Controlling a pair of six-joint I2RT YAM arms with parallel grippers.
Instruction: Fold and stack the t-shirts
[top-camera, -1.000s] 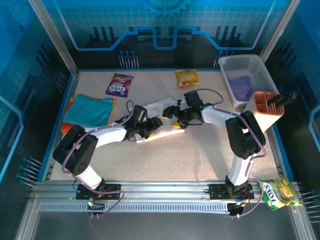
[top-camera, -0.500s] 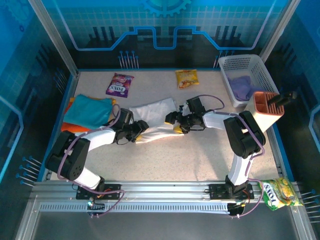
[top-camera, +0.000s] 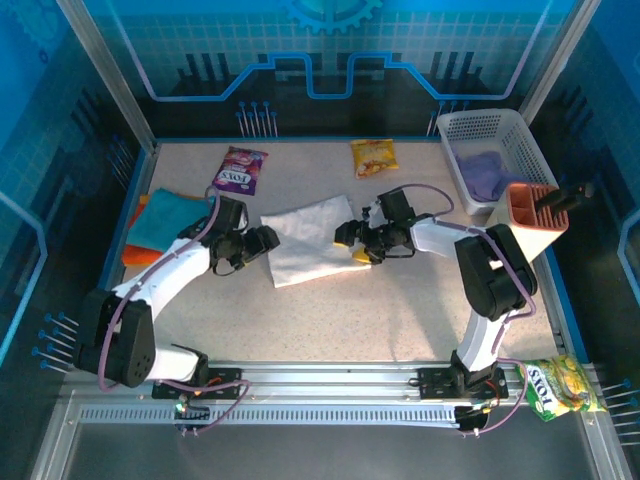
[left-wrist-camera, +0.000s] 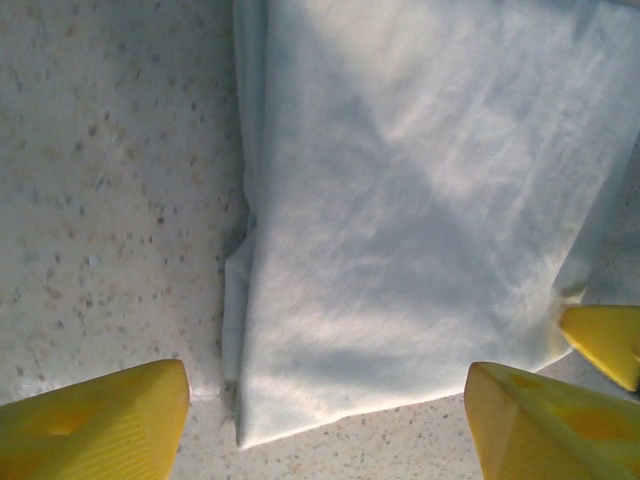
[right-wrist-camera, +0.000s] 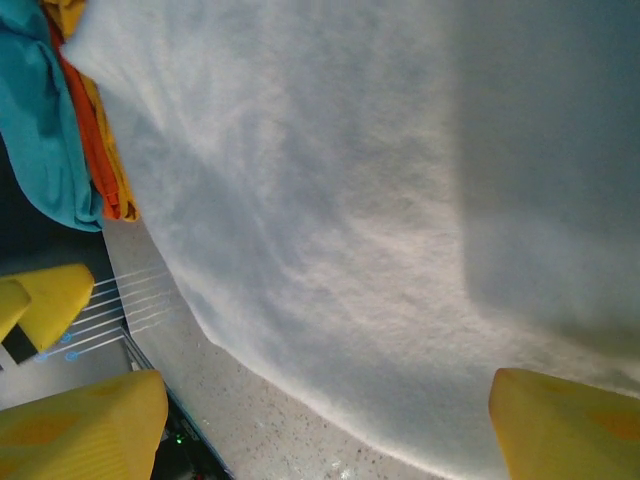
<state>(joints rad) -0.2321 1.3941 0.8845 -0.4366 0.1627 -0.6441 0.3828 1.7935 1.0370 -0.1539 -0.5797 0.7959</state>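
A white t-shirt (top-camera: 308, 240) lies folded flat in the middle of the table. My left gripper (top-camera: 264, 241) sits at its left edge, open, with the shirt's near corner (left-wrist-camera: 300, 400) on the table just ahead of the yellow fingertips (left-wrist-camera: 95, 420). At the shirt's right edge my right gripper (top-camera: 352, 246) is open too, its fingers (right-wrist-camera: 565, 425) low over the cloth (right-wrist-camera: 350, 180) and holding nothing. Teal (top-camera: 175, 222) and orange (top-camera: 135, 250) t-shirts lie folded in a pile at the left, and show again in the right wrist view as teal (right-wrist-camera: 40, 120) and orange (right-wrist-camera: 95, 150).
A purple packet (top-camera: 240, 168) and a yellow packet (top-camera: 374, 157) lie at the back. A white basket (top-camera: 495, 135) with purple cloth (top-camera: 488, 175) stands at the back right, an orange holder (top-camera: 535, 215) in front of it. Another packet (top-camera: 560, 385) lies at the near right.
The left arm has swung left and its jaws have widened, leaving the shirt's left edge. The white shirt was already lying flat and has barely changed. The right gripper barely moved.
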